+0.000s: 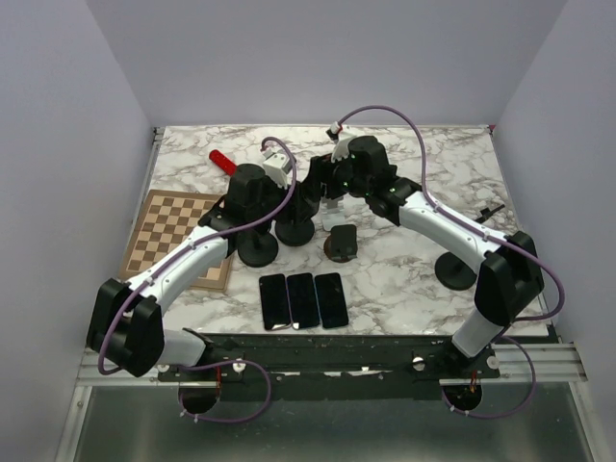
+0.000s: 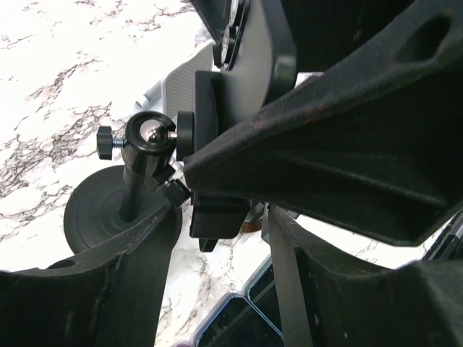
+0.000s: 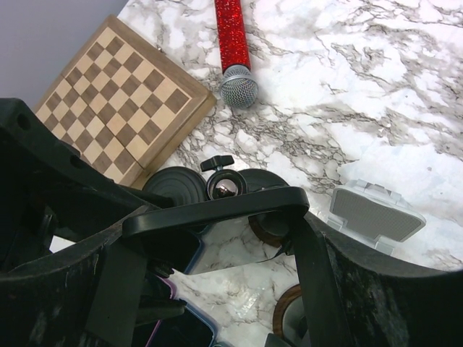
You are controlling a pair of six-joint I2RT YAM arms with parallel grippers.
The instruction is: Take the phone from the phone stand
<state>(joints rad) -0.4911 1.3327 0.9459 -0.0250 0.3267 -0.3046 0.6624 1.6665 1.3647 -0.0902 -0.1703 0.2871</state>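
Nearest, three other phones (image 1: 303, 299) lie flat side by side on the marble table (image 1: 404, 284). Just beyond them the right claw (image 3: 224, 230) is clamped across the phone (image 3: 217, 208), a finger at each end of its visible edge. The phone sits off the table, against the cradle of the phone stand (image 2: 148, 139). The left claw (image 2: 181, 191) straddles that cradle with its fingers apart; whether they press on it I cannot tell. To the left lies a chessboard (image 3: 123, 94), and farther back a red microphone (image 3: 233, 43).
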